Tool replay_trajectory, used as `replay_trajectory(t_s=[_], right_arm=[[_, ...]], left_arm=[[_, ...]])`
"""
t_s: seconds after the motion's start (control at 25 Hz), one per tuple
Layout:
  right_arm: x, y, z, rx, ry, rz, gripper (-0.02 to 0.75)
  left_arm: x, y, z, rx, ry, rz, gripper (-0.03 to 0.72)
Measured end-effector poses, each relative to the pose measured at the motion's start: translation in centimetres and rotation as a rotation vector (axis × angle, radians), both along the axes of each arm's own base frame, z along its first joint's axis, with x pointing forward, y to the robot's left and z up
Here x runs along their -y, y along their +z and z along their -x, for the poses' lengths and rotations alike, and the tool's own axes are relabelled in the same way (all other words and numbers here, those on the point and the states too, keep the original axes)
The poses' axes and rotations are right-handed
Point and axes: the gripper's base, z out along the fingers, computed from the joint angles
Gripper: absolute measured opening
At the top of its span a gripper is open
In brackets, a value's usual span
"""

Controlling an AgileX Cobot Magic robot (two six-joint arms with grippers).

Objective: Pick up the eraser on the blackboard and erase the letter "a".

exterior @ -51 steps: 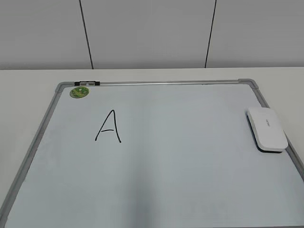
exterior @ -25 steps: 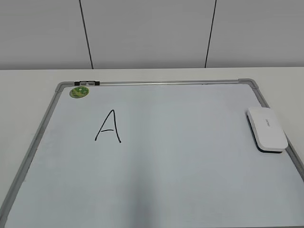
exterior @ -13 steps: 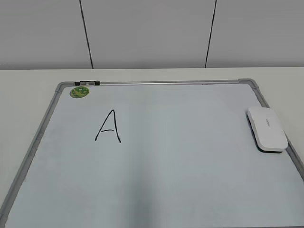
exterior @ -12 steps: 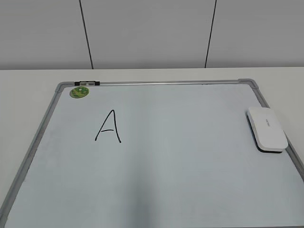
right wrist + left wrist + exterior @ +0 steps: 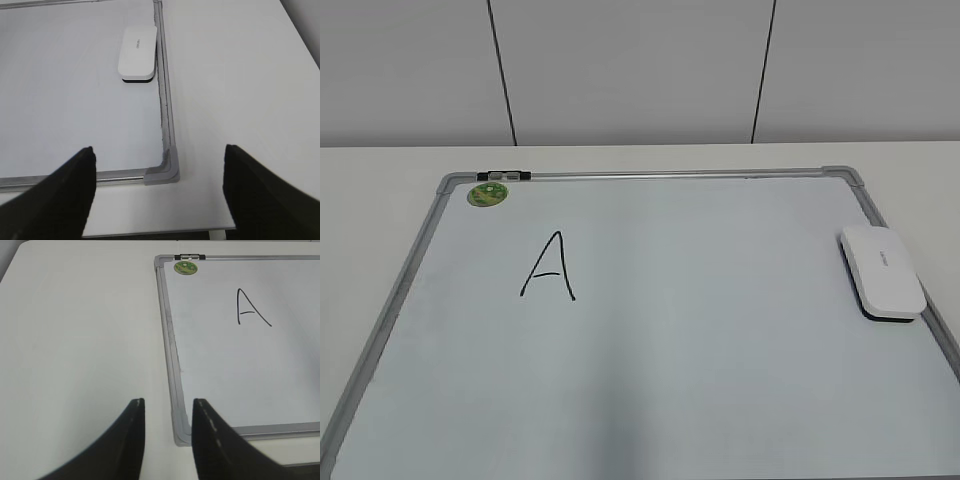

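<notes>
The eraser (image 5: 138,54) lay on the board (image 5: 650,174) by its right frame, long axis along that edge — straight ahead of the right claw (image 5: 159,192), spread wide and nearer. The left claw (image 5: 168,412), slightly parted, hung over the worktop (image 5: 75,340).
</notes>
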Motion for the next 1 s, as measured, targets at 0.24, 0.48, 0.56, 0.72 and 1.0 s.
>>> replay_trajectory(t_s=[0.24,0.48,0.56,0.72,1.0], right_arm=[[0.0,0.0,0.0,0.0,0.0,0.0,0.587],[0.0,0.0,0.0,0.0,0.0,0.0,0.587],[0.0,0.0,0.0,0.0,0.0,0.0,0.587],[0.0,0.0,0.0,0.0,0.0,0.001,0.587],[0.0,0.0,0.0,0.0,0.0,0.001,0.587]], left_arm=[[0.1,0.0,0.01,-0.001,-0.007,0.01,0.232],[0.06,0.0,0.01,0.005,-0.033,-0.044,0.232],[0.06,0.0,0.01,0.007,-0.038,-0.054,0.232],[0.06,0.0,0.01,0.007,-0.041,-0.06,0.232],[0.04,0.0,0.0,0.008,-0.041,-0.063,0.232]])
